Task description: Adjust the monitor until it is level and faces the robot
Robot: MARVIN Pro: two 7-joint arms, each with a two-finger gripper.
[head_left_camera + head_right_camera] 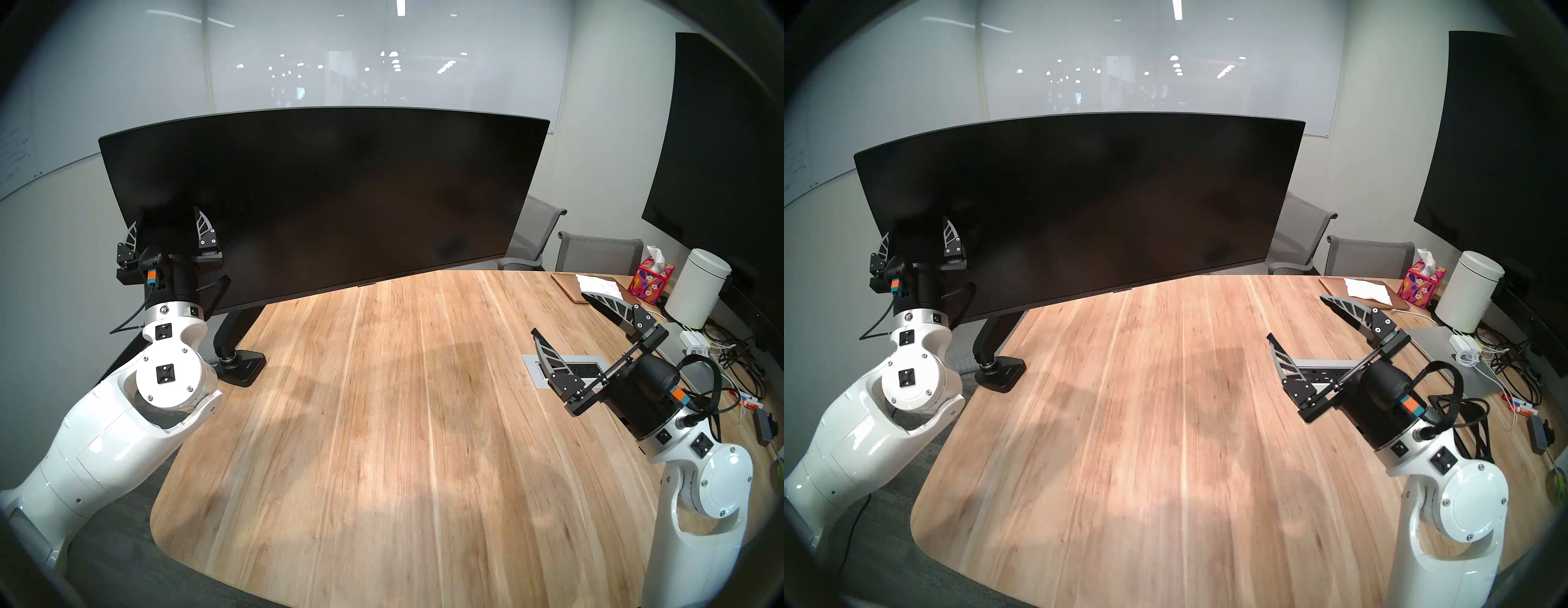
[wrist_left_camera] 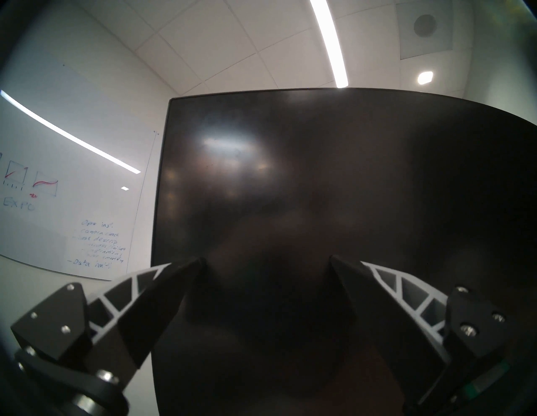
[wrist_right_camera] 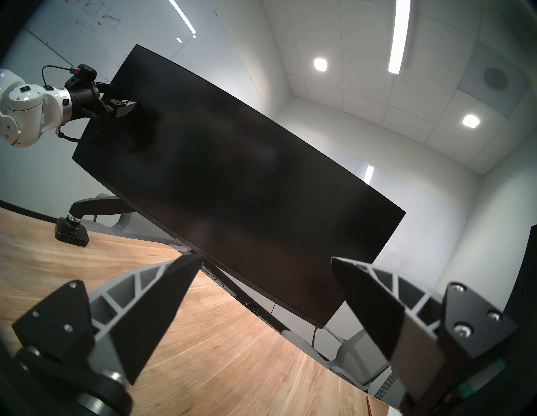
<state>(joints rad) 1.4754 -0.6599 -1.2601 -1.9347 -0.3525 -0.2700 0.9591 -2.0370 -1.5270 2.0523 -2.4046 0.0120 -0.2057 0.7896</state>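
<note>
- The monitor [image 1: 322, 199], dark and tilted with its left end lower, hangs over the wooden table's [image 1: 382, 424] far edge, at 11 o'clock in the head view.
- The left gripper [image 1: 167, 227], fingers spread wide, is at the screen's left edge, about halfway up; contact unclear.
- The right gripper [image 1: 564, 316] hovers at 3 o'clock, fingers wide, holding nothing.

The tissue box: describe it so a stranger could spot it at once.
Go to the wooden table's far right corner, below the wall-mounted screen. The tissue box sits just left of the white canister; its pink floral pattern is the only bright one there.
</note>
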